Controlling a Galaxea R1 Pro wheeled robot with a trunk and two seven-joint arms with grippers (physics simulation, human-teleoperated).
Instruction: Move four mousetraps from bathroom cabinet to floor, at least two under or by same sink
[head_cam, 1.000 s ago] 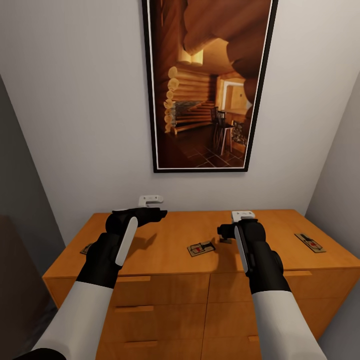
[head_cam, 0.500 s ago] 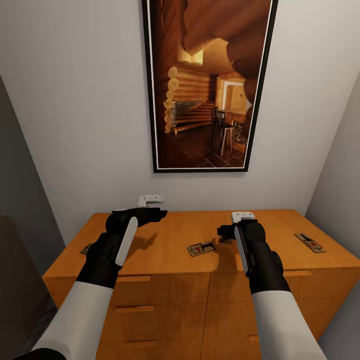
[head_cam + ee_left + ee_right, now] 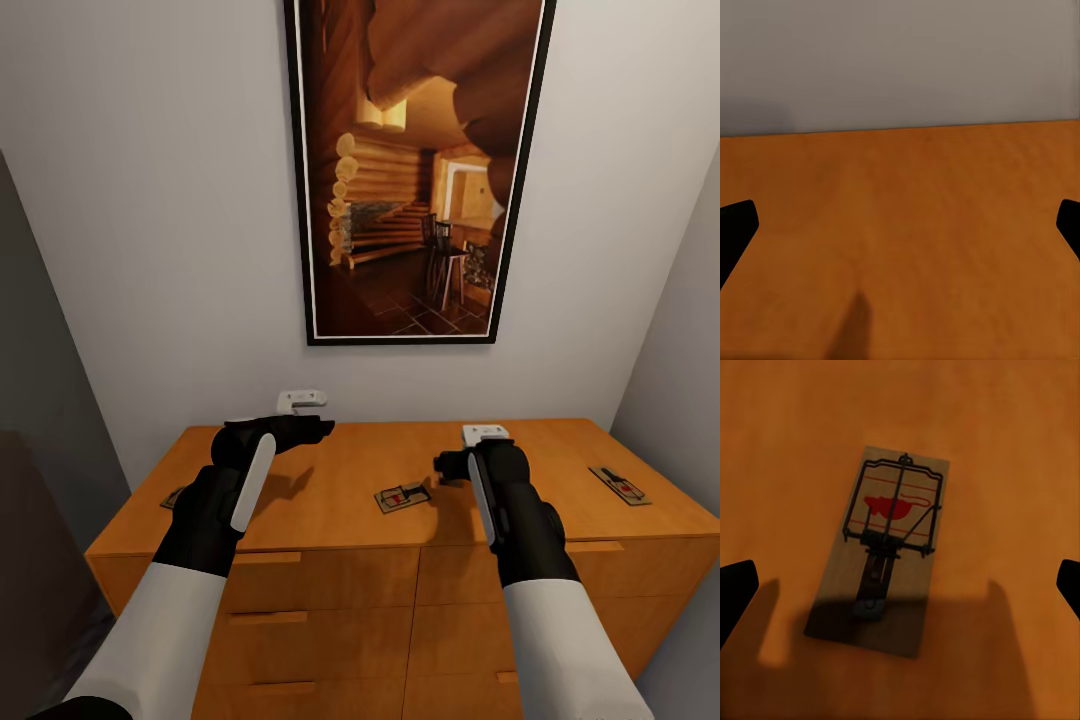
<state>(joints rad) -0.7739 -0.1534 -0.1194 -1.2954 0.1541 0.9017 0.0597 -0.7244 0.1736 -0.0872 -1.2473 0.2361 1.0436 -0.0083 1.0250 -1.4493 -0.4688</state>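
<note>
Nothing moved; four mousetraps (image 3: pixel 402 496) lie on cabinet (image 3: pixel 340 480).

Orange-brown cabinet (image 3: pixel 330 520); four mousetraps (image 3: pixel 403 496) flat on top

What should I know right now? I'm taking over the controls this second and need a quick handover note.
Left gripper: jaws open, empty, above the bare left part of the cabinet top.
Right gripper: jaws open, empty, hovering just over the mousetrap just right of the middle one; its wrist camera looks straight down on it.
Other traps: one at the cabinet's right end, one peeking out behind the left forearm at the left edge. A fourth lies in the middle.
Done: nothing grasped; no trap seen off the cabinet.
Left: grasp each trap and carry all four to the bathroom floor, two by the sink.
</note>
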